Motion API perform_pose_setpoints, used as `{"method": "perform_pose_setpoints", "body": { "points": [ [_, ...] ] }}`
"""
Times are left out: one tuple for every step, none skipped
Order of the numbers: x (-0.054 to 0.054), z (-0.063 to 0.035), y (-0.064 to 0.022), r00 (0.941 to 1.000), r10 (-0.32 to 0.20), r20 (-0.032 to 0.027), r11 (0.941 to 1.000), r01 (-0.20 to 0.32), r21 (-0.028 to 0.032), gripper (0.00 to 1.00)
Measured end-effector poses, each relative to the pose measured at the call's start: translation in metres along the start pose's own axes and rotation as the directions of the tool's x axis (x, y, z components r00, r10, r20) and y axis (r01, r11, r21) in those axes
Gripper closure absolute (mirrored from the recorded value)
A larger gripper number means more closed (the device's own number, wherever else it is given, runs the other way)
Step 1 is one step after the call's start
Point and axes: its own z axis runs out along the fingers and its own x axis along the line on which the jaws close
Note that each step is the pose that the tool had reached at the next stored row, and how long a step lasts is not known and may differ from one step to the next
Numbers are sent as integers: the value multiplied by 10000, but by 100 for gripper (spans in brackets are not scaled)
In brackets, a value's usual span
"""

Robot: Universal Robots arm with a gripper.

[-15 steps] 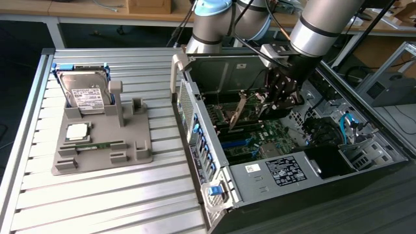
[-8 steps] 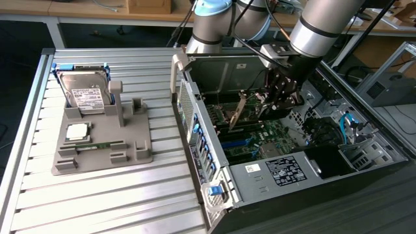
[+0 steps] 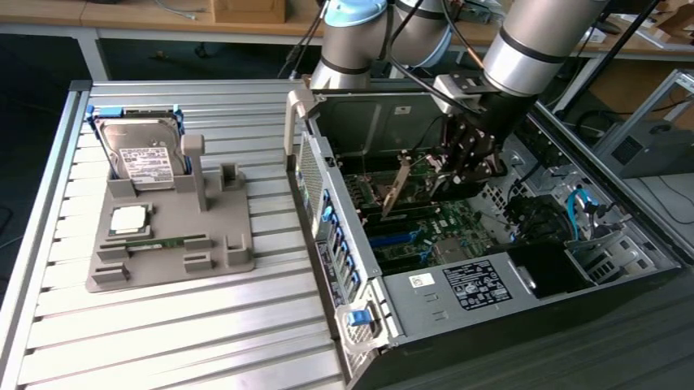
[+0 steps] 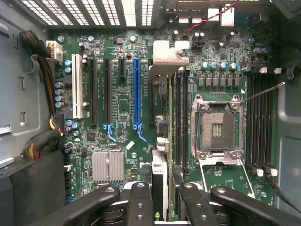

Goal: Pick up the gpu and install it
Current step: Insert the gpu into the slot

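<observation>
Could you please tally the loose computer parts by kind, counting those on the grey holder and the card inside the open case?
hard drive: 1
processor chip: 1
memory stick: 1
gpu: 1
Total: 4

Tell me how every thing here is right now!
Big black computer case: lying on its side, open.
Thin green-brown gpu card: on edge inside the case, by the tool.
Boxy silver hard drive: standing in the grey holder.
Narrow green memory stick: standing on its long edge in the holder.
Long blue motherboard slot: empty.
Square processor socket: empty.
</observation>
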Motion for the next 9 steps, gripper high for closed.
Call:
{"method": "perform_pose_setpoints", "body": {
  "points": [
    [1,0,2,10000,0,0,10000,0,-1,73],
    [2,1,4,10000,0,0,10000,0,0,73],
    [3,1,5,10000,0,-1,10000,0,1,73],
    [3,1,7,10000,-1,-1,10000,1,1,73],
    [4,2,9,10000,0,0,10000,0,0,73],
    [5,3,10,10000,0,0,10000,0,0,73],
    [9,4,16,10000,0,0,10000,0,1,73],
    [11,5,19,10000,0,-1,10000,0,0,73],
    [12,6,20,10000,0,0,10000,0,0,73]
  ]
}}
